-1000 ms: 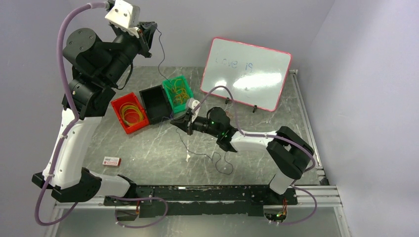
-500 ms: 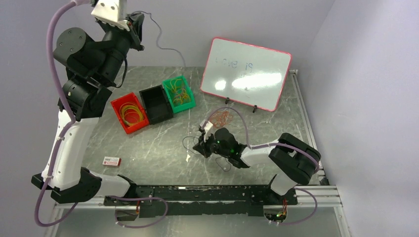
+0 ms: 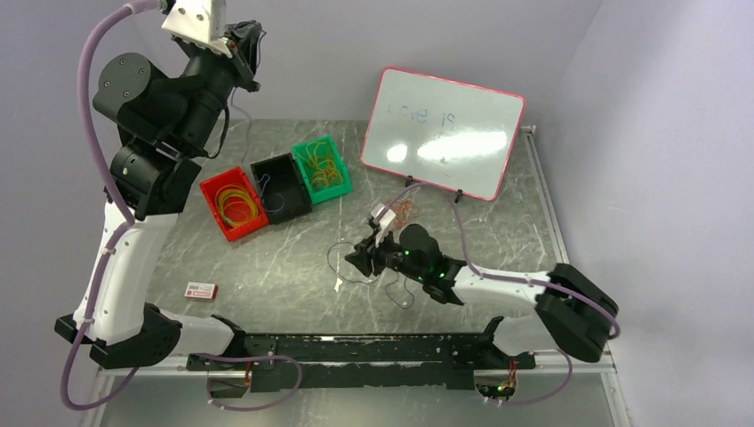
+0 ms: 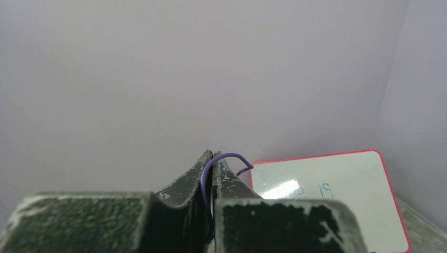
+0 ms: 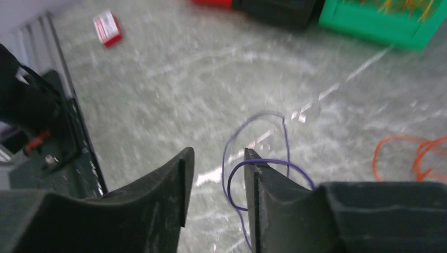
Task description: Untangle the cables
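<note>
Right gripper now open; purple cable dropped onto table.

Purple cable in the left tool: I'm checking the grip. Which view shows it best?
Left wrist: the purple cable sits pinched in the shut left tool, arcing over its tip. Top external shows only a thin strand hanging below it. Right wrist shows no part of that grip.

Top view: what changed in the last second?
The right gripper pulled back from the bins to mid-table and opened; a purple cable lies loose by its fingers. The left gripper lifted slightly, still shut on its own strand. Bins and whiteboard stayed put.
</note>
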Robot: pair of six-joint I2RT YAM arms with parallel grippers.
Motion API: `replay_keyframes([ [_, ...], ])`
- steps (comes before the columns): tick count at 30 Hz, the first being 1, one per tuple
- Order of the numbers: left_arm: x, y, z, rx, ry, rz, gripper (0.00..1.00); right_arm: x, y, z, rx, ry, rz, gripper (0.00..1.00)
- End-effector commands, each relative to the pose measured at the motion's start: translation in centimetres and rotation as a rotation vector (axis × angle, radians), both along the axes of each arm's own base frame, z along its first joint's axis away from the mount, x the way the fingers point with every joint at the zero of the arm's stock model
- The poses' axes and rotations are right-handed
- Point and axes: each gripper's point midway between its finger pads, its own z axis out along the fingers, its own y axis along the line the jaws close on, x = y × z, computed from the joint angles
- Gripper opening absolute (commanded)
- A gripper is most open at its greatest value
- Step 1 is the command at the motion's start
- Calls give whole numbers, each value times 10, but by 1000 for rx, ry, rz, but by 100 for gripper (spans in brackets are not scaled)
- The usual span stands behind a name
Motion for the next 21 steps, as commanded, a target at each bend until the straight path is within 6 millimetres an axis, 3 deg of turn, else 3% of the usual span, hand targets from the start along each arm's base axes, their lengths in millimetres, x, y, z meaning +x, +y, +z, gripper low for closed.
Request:
replay_keyframes([
  [1,-13,0,10,-5,-46,-38,7,10,0,66,64,-117,-31,48],
  [5,-7,4,-1,3,-22,-3,7,18,-3,103,77,-185,-54,57],
  [12,23,21,-33,7,87,162,7,22,-3,137,103,-232,-67,63],
  [21,58,37,-79,57,183,354,7,26,-3,123,97,-215,-91,64],
])
